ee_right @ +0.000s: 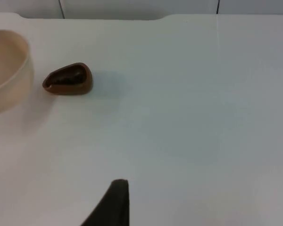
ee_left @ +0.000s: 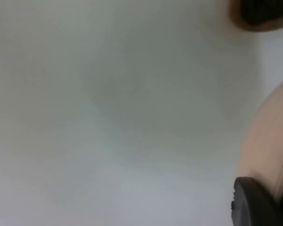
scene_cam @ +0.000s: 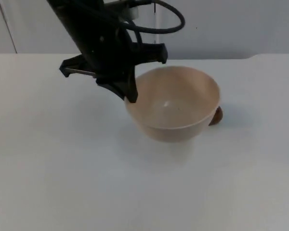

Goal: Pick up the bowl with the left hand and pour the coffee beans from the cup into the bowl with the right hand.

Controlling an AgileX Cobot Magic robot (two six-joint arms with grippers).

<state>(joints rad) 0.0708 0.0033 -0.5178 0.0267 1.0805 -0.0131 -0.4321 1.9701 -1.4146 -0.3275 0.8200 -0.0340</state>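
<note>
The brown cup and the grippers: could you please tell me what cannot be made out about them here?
- Cup: in the top view the bowl hides most of it.
- Cup contents: right wrist view shows something dark inside, too small to identify.
- Left gripper: at the bowl's rim; its own body hides the grip.
- Right gripper: waits apart; cut off by the edge.

Left arm comes down from the upper left in the top view, wrist bent, and the left gripper (scene_cam: 130, 94) sits low with its fingers (scene_cam: 131, 96) pointing down, clamped on something at their tips. The right gripper (ee_right: 114, 202) hangs above the tabletop (ee_right: 188, 117), one black fingertip showing in its own wrist view.
</note>
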